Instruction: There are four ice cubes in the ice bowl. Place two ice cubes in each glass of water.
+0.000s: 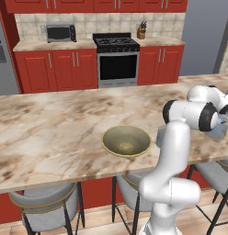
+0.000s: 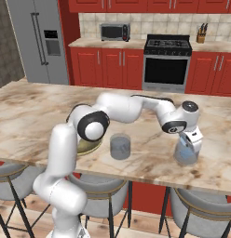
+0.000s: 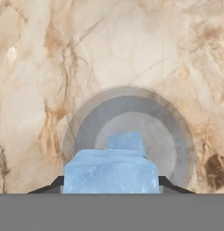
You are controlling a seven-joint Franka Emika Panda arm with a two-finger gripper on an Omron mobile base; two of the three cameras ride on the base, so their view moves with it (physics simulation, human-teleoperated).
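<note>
The fingers, partly open, pinch a small, slick, light ice cube by opposite flat faces above the right glass, where another cube lies.

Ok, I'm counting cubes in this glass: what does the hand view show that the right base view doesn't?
Hand view: the held ice cube clamped by the gripper, straight above the target glass, and a loose ice cube already inside it. Right base view: the other glass, standing apart to the left, and the ice bowl, partly behind the arm. Both: the target glass on the marble counter, with the gripper over it.
</note>
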